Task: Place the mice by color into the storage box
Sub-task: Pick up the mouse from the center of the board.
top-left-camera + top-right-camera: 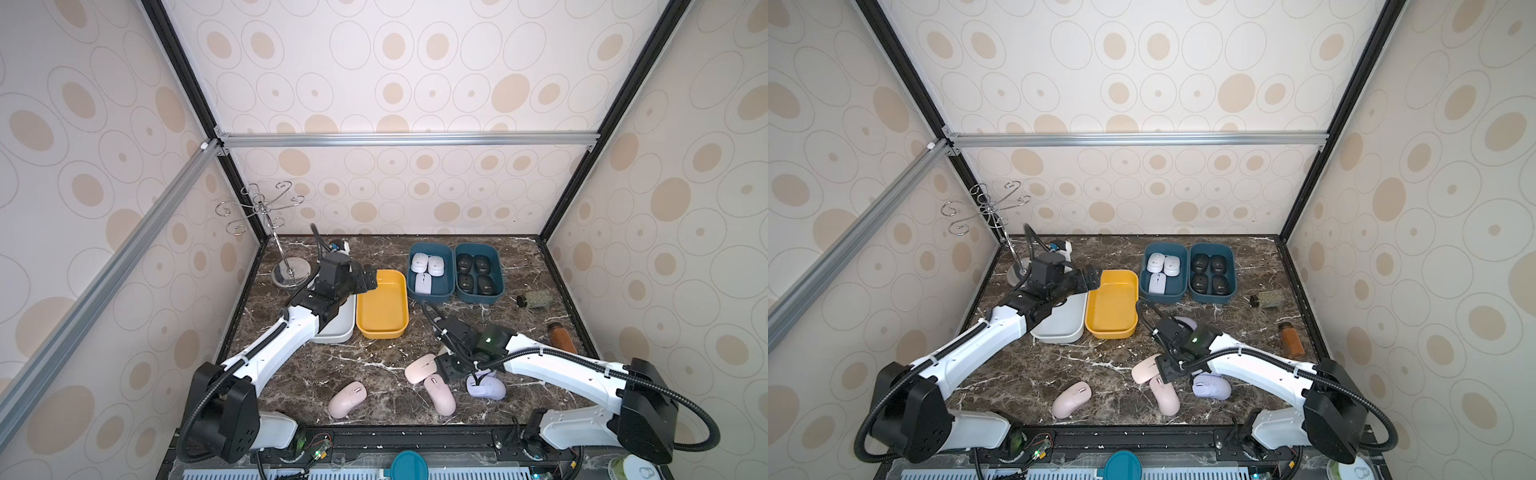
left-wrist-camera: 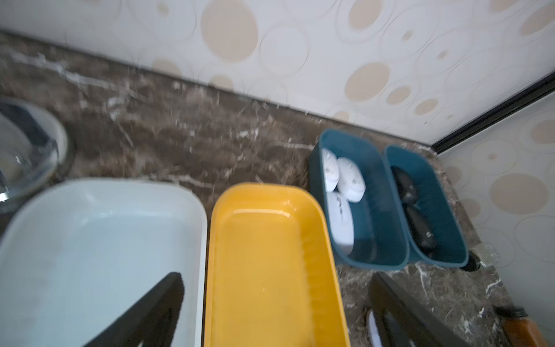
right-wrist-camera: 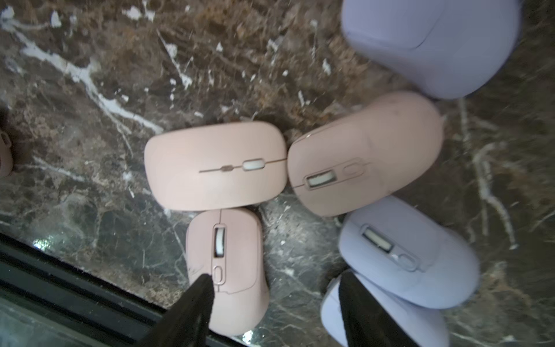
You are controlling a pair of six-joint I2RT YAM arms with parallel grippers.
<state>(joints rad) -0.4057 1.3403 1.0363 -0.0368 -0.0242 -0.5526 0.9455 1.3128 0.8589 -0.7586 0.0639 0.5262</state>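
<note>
Mice (image 3: 214, 165) of two colours lie loose on the near half of the marble table (image 1: 332, 365). Closest to the front edge, a lone pink mouse (image 1: 347, 399) sits apart toward the left. To its right, three pink mice (image 3: 366, 153) touch one another in a cluster. Two lavender mice (image 3: 411, 255) are pressed together just beside them, and a third lavender mouse (image 3: 432, 45) lies near the cluster's far side. The right gripper (image 3: 274, 276) is over this group, its jaws clearly parted and gripping nothing. One finger (image 3: 192, 309) overlaps a pink mouse and the other a lavender one, though contact cannot be judged. Farther back on the right are a brown jar (image 1: 561, 337) and, beyond it, a green-filled jar (image 1: 536, 300) lying on its side. On the left, a white box (image 1: 340, 328) and a yellow box (image 1: 382, 307) sit side by side. The left gripper (image 2: 276, 276) hangs above them with jaws spread wide and nothing between them. To the right of these boxes, two teal boxes stand side by side: the left teal box (image 1: 430, 297) holds three white mice (image 1: 428, 268), and the right teal box (image 1: 480, 298) holds four black mice (image 1: 473, 272). A metal hook stand (image 1: 291, 272) occupies the far-left corner.
</note>
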